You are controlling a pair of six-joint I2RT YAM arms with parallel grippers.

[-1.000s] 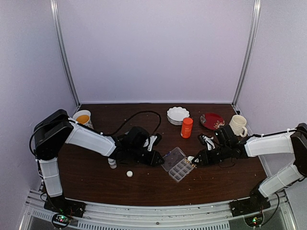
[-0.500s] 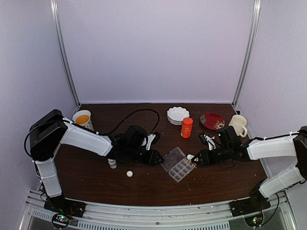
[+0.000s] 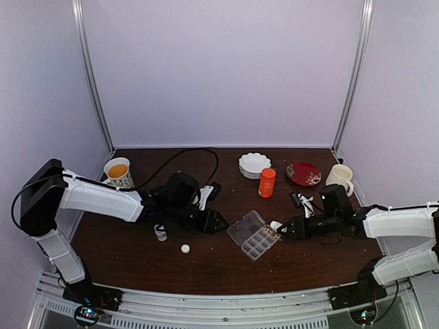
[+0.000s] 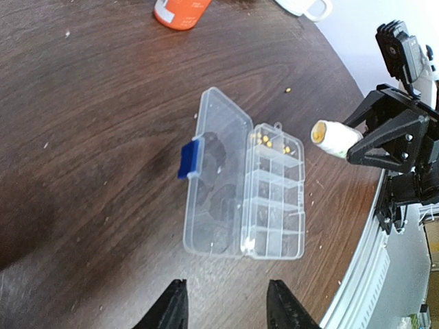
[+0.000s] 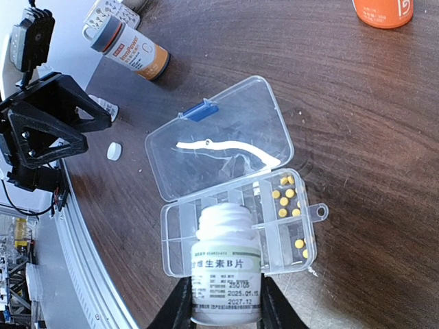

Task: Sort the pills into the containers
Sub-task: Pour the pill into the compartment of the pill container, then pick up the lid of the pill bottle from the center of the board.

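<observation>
Looking along the right wrist view, you see the right gripper [image 5: 225, 305] with its jaws clamped on a small white bottle [image 5: 225, 264] — label toward the camera, open mouth aimed at the pill box [image 5: 212, 147]. The box lies open on the tabletop [image 3: 206, 267], its clear lid folded flat beside the cells [image 5: 206, 229], with a blue latch [image 5: 201, 110] on the lid's outer edge. The pills [image 5: 285, 197] show as small yellowish dots in the cells at the end with the hanging tab. In the left wrist view a yellowish speck [image 4: 288, 90] lies on the wood beyond that end, apart from the box.

Your left gripper [image 4: 225, 312] hovers left of the box and clear of it — jaws apart, gripping nothing.

A loose white cap [image 3: 184, 249] sits on the tabletop between the left arm and the box. A grey-capped labelled bottle [image 5: 130, 51] stands near the left arm, and an orange bottle [image 3: 267, 182] stands behind the box.
</observation>
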